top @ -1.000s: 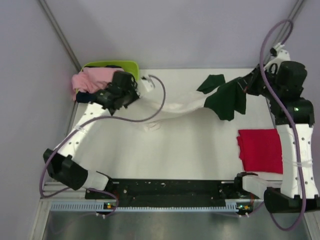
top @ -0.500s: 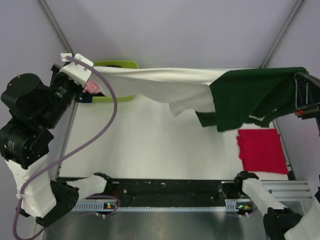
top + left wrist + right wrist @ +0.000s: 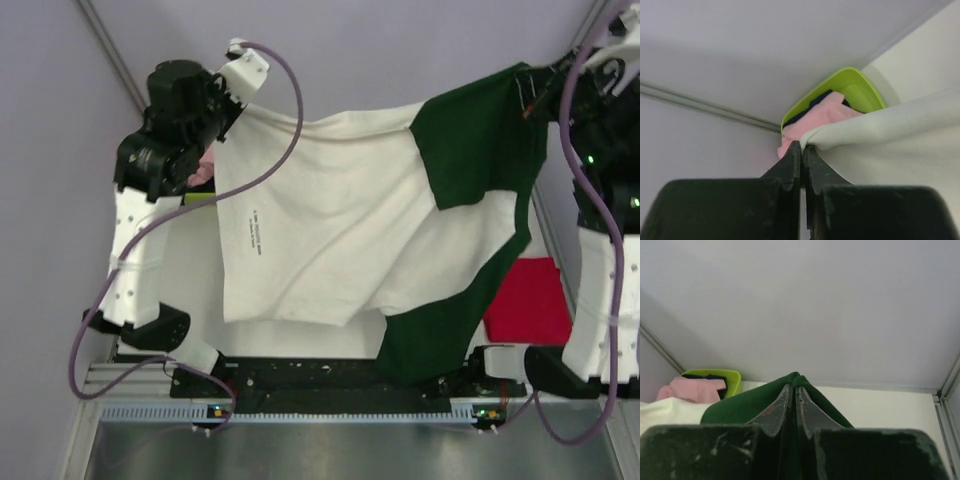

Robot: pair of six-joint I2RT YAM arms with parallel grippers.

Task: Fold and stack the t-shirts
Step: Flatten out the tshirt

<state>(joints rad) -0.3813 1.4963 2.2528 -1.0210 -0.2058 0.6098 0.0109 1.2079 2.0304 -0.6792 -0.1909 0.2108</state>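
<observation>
A white t-shirt [image 3: 320,230] with dark green sleeves [image 3: 470,140] hangs spread in the air between both arms and hides much of the table. My left gripper [image 3: 228,100] is shut on its white edge; in the left wrist view the gripper [image 3: 801,146] pinches the white cloth [image 3: 900,135]. My right gripper [image 3: 530,95] is shut on the green sleeve, and in the right wrist view the gripper [image 3: 793,386] has green cloth [image 3: 735,407] folded over its tips. The red t-shirt [image 3: 535,300] lies folded on the table at the right, partly hidden by the hanging shirt.
The lime-green basket [image 3: 860,87] with pink cloth [image 3: 825,112] in it stands at the table's far left corner, also seen as the basket [image 3: 732,375] in the right wrist view. Purple walls close in the back and both sides.
Both arms have lifted the white and green shirt off the table and raised it. It has gone from a stretched band to a wide hanging sheet.
</observation>
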